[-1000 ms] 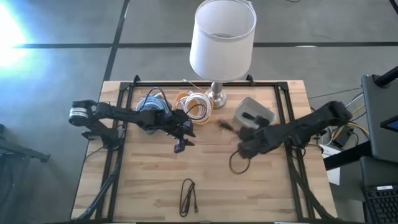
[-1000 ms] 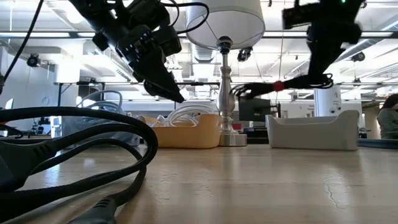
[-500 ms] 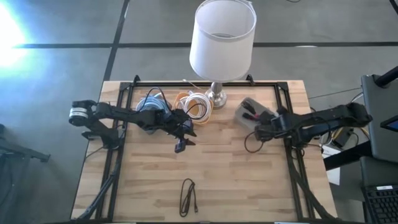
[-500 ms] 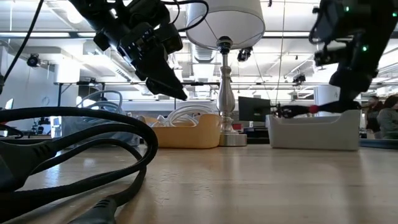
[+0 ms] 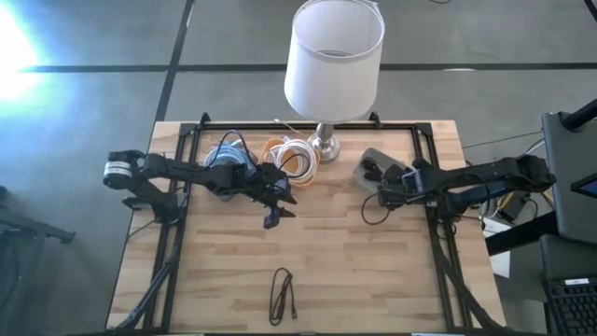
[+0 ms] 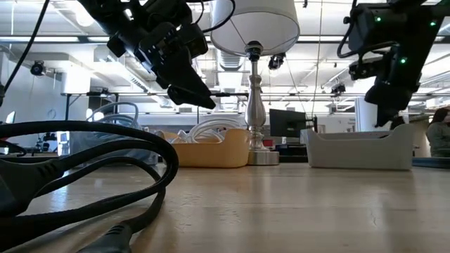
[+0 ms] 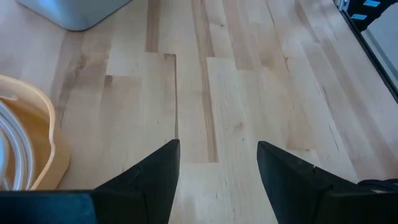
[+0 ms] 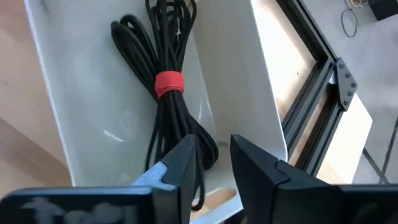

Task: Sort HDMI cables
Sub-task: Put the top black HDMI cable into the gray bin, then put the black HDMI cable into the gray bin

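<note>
Now right gripper (image 8: 211, 163) part-spread over grey tray (image 8: 242, 81), black cable (image 8: 168, 93) inside; tail may drape over rim, snag on retreat. Left gripper (image 7: 217, 163) spread, idle.

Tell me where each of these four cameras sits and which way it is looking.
High: overhead, straight down on the table; both arms show.
Low: at table-top height, looking level past a black cable; both arms hang in from above.
Left wrist: looking down at bare wood between its own fingers.
Right wrist: over the grey tray, which the high view shares, with a black bundle inside.
</note>
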Robot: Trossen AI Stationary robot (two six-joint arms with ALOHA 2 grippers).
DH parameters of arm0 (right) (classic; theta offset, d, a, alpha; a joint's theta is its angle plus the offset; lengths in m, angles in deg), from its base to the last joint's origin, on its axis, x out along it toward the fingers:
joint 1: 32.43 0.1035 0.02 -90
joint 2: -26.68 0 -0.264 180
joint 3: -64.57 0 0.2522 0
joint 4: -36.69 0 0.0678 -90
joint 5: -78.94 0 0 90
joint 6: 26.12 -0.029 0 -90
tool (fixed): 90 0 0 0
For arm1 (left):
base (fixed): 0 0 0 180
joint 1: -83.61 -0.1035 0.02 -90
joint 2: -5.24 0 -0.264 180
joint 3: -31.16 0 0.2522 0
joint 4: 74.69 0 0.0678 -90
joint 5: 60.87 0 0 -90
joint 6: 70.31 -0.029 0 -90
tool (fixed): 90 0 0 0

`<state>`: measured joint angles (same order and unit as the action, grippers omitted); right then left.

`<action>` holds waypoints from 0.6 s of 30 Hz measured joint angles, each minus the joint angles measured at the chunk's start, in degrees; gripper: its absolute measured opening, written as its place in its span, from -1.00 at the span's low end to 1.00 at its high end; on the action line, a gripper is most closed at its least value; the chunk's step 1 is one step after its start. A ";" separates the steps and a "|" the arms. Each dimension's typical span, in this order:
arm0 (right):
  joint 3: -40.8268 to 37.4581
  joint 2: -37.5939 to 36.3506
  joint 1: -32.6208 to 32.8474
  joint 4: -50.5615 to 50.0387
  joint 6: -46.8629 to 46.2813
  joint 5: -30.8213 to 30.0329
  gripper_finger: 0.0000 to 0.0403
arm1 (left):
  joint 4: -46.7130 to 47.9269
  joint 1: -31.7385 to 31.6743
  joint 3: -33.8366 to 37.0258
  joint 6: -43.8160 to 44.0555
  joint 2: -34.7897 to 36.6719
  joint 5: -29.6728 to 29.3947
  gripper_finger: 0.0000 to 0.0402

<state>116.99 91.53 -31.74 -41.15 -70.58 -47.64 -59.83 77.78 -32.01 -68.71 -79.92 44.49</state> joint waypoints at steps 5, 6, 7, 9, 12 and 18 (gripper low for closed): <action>2.26 0.64 0.00 0.14 2.08 -1.77 -0.40 | -0.13 0.02 0.00 1.45 0.00 0.00 0.09; 2.92 0.63 0.00 0.15 1.99 -2.05 -0.39 | -0.15 0.08 0.00 1.84 0.00 0.01 0.09; 3.61 0.60 0.00 0.25 1.73 -2.16 -0.38 | -0.14 0.20 0.00 2.04 0.00 0.10 0.09; 4.91 0.60 0.00 0.53 1.30 -2.22 -0.35 | -0.16 0.72 0.00 1.97 0.00 0.81 0.09; 6.28 0.56 0.00 3.74 1.18 -2.22 -0.34 | -0.20 2.13 0.00 3.01 0.00 2.30 0.09; 6.81 0.56 0.02 14.75 1.70 -2.20 -0.36 | 0.14 7.34 0.00 8.79 0.00 2.89 0.09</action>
<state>123.80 92.08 -31.72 -26.40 -68.88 -49.84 -59.69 85.12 -32.01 -59.93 -79.92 47.37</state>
